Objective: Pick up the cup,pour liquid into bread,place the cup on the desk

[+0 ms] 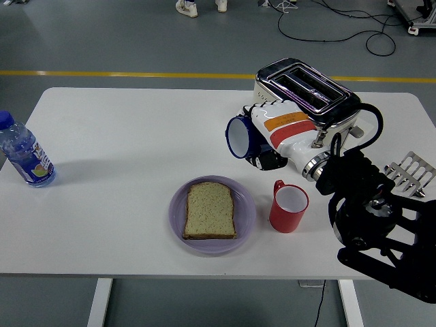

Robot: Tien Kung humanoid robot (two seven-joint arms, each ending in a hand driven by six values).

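My right hand [262,136], white with orange stripes, is shut on a blue cup [239,136]. The cup lies on its side in the air with its white inside facing left. It hangs in front of the toaster, above and to the right of the plate. A slice of bread [210,210] lies flat on the purple plate [246,214] near the table's front. A red cup [288,206] stands upright on the table just right of the plate, below my hand. The left arm does not show.
A cream and chrome toaster [310,109] stands at the back right, right behind my hand. A water bottle [24,154] stands at the far left edge. A metal rack [410,169] lies at the right edge. Bare table stretches between bottle and plate.
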